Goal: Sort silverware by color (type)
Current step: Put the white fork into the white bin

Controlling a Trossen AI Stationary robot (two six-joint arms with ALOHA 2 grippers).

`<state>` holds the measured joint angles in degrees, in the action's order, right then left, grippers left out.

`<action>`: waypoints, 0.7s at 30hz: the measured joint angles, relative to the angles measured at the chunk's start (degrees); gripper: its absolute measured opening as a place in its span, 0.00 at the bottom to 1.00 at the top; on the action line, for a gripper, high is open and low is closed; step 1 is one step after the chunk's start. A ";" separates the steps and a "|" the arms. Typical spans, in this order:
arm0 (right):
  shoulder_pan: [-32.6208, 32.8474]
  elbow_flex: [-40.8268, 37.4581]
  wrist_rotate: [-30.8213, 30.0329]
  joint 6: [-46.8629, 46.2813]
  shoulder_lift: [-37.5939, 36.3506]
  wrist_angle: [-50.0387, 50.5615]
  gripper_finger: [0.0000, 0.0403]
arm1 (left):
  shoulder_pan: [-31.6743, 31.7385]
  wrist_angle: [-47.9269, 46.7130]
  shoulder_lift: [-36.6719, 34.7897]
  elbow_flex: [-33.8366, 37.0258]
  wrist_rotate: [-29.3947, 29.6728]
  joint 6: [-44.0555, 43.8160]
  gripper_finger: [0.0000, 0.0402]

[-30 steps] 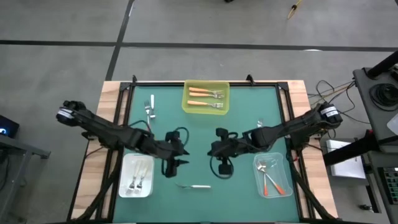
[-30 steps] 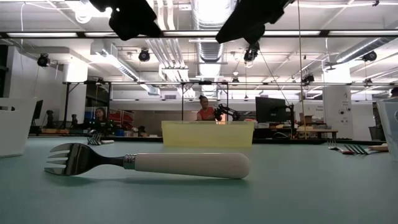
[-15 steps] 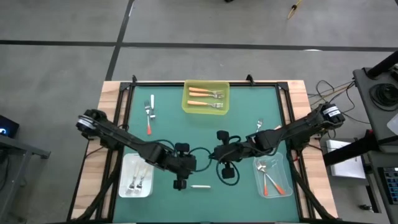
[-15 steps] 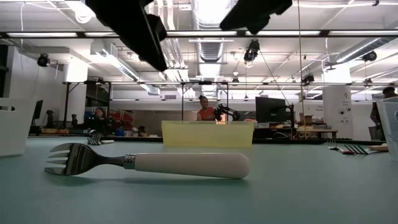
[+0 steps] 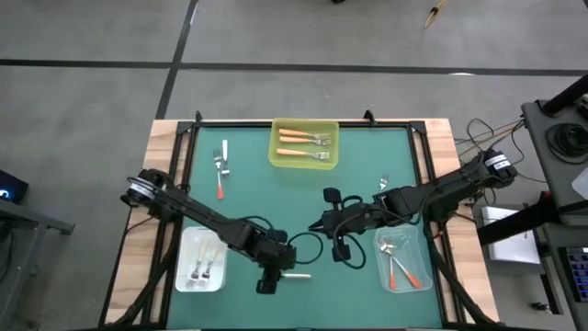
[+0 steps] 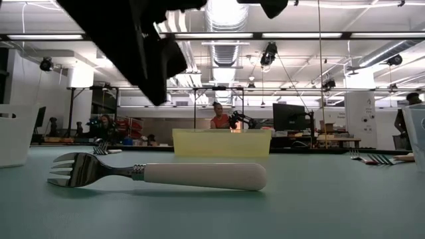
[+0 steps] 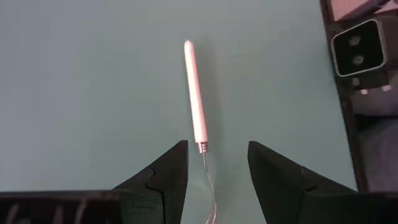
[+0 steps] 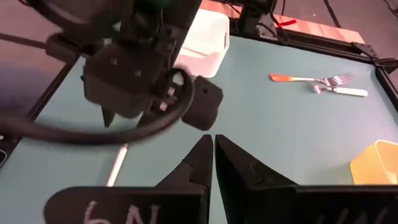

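A: Three bins show in the high view: a yellow bin at the far edge with three orange-handled forks, a white bin on the left with white-handled forks, and a clear bin on the right with red-orange ones. Where is the left pincer?

B: Over the near middle of the counter, right above the white-handled fork lying loose there. The right pincer waits near the centre. Two more forks lie loose at the far left, one white-handled and one red-orange.

A: And the low view?

B: The white-handled fork lies flat on its side, tines toward the left. The left arm is a dark mass overhead, not touching it.

A: Left wrist view?

B: The left pincer stands released, its fingers straddling the fork's neck, where metal meets handle. Nothing is gripped.

A: Right wrist view?

B: The right pincer is clenched on nothing, facing the left arm's wrist.

A: Which step is in hand?

B: Likely the approach to pick up the white fork. The next move calls for lowering until the fingertips flank the handle, closing firmly, then carrying it to the white bin. The thin, flat fork may slip if grasped too high.
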<state>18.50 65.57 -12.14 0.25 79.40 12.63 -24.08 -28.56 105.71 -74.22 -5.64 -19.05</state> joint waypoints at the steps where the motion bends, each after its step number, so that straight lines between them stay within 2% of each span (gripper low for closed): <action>1: 0.01 -0.05 0.00 -0.01 -0.02 -0.06 0.02 | 0.00 0.00 0.39 0.00 -0.15 -0.15 0.37; 12: 0.31 -0.12 -0.03 -3.45 0.92 -0.40 0.02 | -0.32 -2.93 0.90 1.19 -0.91 -6.79 0.37; 21: 0.76 -0.15 -0.01 -4.90 1.53 -1.32 0.02 | -3.18 -1.63 0.99 5.90 3.71 -13.06 0.37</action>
<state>19.27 65.43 -12.15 -4.65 80.93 11.31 -27.26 -30.20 106.69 -68.32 -1.92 -32.10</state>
